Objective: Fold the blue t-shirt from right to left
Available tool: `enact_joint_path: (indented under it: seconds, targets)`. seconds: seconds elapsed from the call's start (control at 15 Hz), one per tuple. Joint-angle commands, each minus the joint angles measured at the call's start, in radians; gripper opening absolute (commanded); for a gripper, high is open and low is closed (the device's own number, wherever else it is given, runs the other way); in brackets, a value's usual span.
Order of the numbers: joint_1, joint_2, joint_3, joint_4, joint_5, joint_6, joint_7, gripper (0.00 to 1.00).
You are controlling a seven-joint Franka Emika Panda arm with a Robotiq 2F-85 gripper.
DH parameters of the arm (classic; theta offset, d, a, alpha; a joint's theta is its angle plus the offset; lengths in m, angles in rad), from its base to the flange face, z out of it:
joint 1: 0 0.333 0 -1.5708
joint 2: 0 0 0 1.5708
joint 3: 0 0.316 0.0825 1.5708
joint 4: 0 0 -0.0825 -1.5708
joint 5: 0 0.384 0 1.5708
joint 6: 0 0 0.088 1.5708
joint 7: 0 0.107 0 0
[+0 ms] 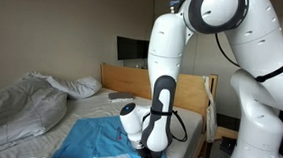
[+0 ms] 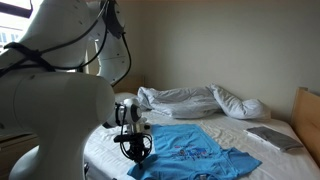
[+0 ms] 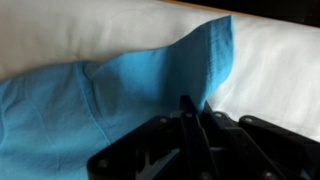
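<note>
We see a bed with a white sheet and a wooden headboard; it fills most of both exterior views. The big white robot arm stands close to the bed and bends down over its near edge. A rumpled grey duvet lies on the far part of the bed. The blue t-shirt is spread on the sheet, near the edge where the arm is and apart from the duvet. It lies mostly flat with some wrinkles, and in an exterior view we see a small darker print on it. A flat grey thing rests on the sheet near the headboard, to the right of the shirt; we cannot tell what it is. The gripper is down at the edge of the shirt. In the wrist view its two black jaws are together and pinch the blue cloth at its hem, where the cloth rises a little from the white sheet.
</note>
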Motion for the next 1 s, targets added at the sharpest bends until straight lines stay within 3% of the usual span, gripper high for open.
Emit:
enact_joint_path:
  seconds: [0.0, 0.27, 0.47, 0.67, 0.93]
  targets:
    - [-0.197, -0.154, 0.107, -0.048, -0.045, -0.09, -0.162, 0.11]
    - [-0.48, -0.218, 0.277, -0.035, 0.003, -0.197, -0.372, 0.12]
    - [-0.652, -0.243, 0.367, -0.011, 0.061, -0.289, -0.543, 0.11]
    - [-0.754, -0.261, 0.398, 0.03, 0.103, -0.401, -0.656, 0.12]
    - [-0.824, -0.281, 0.389, 0.106, 0.132, -0.543, -0.748, 0.11]
